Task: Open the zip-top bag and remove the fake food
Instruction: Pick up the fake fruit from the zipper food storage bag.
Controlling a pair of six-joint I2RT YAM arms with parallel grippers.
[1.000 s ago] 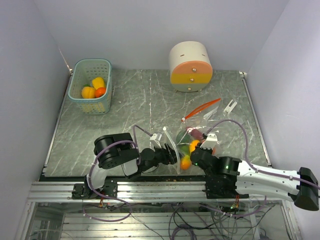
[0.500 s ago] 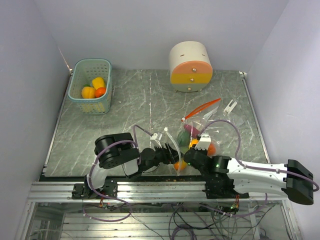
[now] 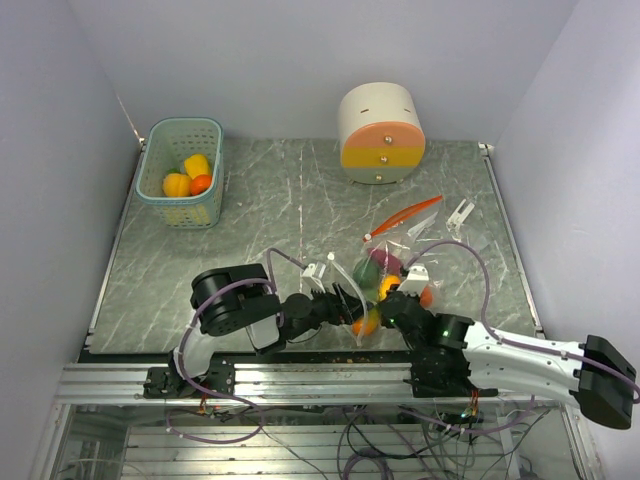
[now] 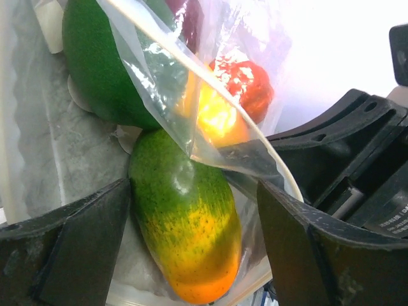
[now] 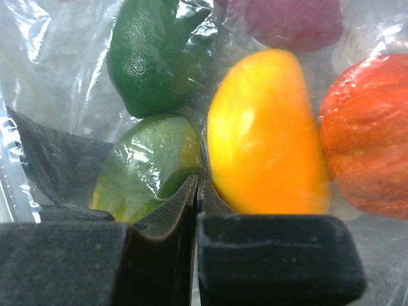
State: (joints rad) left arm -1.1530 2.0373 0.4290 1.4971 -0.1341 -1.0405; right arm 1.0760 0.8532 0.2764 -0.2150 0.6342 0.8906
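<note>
- Fake food (image 5: 264,137) is sitting inside the zip-top bag (image 3: 410,245), close to the table's (image 3: 250,220) near edge, right of centre.
- I am pinching the bag's film with the right gripper (image 5: 196,210), jaws fully together, to anchor it, I judge.
- I am spreading the left gripper (image 4: 191,245) wide, one finger on either side of the green-orange mango (image 4: 185,217), lining up to draw it out.

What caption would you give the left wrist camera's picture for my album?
Open left hand straddles a green-and-orange fake fruit at the edge of the clear bag.
</note>
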